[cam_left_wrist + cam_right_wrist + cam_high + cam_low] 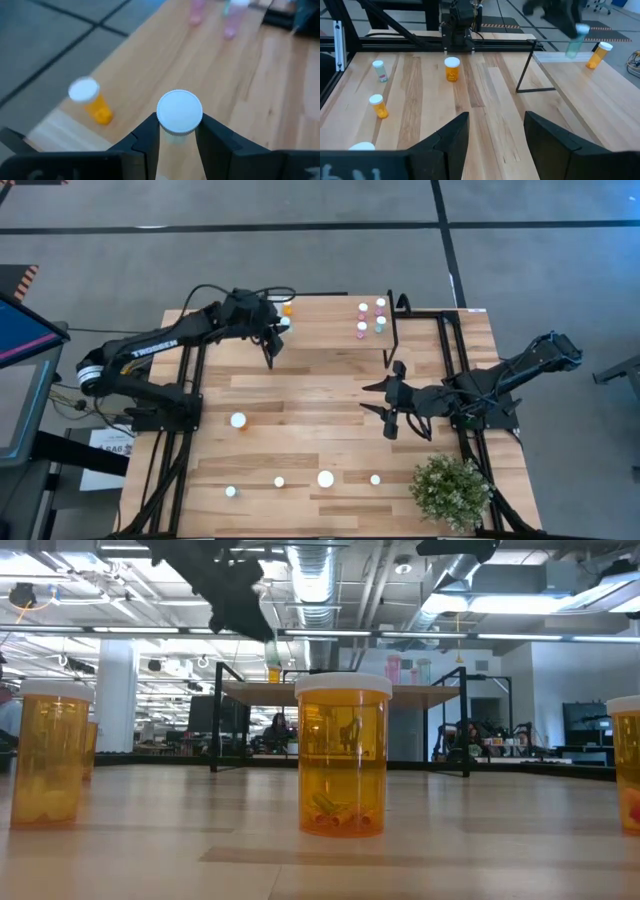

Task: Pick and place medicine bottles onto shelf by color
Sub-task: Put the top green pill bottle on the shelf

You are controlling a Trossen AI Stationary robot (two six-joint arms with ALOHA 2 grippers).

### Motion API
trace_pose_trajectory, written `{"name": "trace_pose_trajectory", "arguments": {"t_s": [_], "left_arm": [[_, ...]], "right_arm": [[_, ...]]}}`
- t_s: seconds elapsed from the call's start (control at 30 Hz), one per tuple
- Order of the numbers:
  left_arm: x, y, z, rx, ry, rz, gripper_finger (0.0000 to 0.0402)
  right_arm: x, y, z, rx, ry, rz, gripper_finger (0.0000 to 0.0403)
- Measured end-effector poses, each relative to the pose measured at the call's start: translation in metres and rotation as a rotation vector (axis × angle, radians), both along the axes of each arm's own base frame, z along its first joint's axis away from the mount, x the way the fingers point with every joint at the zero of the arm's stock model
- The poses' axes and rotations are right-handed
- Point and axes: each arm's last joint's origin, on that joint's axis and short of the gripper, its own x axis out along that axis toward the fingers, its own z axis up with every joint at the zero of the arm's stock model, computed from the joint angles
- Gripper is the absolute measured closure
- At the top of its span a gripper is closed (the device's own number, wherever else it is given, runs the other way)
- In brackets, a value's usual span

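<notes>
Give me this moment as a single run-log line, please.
left gripper: shut on teal bottle, above shelf | right gripper: open, idle | orange bottle: on shelf

Orange bottle [97, 107] with a white cap; pale striped wood worktop [320, 380]; black left pincer [177, 145] grips a white-capped bottle [179, 112].

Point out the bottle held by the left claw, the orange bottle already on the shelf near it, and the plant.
Held bottle [179, 111]: left wrist view, on its white cap.
Orange bottle on the shelf [97, 107]: left wrist view, on its orange body.
Plant [452, 490]: high view, on the foliage's middle.
</notes>
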Motion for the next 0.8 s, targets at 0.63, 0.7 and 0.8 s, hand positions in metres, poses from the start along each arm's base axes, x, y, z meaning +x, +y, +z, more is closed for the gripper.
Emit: {"name": "trace_pose_trajectory", "arguments": {"t_s": [0.63,0.7,0.8], "left_arm": [[0.009,0.028,-0.028,-0.050,0.081,0.081,0.0303],[0.009,0.028,-0.028,-0.054,0.080,0.078,0.0299],[0.008,0.026,-0.033,-0.073,0.107,0.074,0.0283]], "right_arm": [[0.000,0.000,0.000,-0.001,0.001,0.000,0.0194],[0.000,0.000,0.000,-0.001,0.001,0.000,0.0194],[0.000,0.000,0.000,-0.001,0.001,0.000,0.0194]]}}
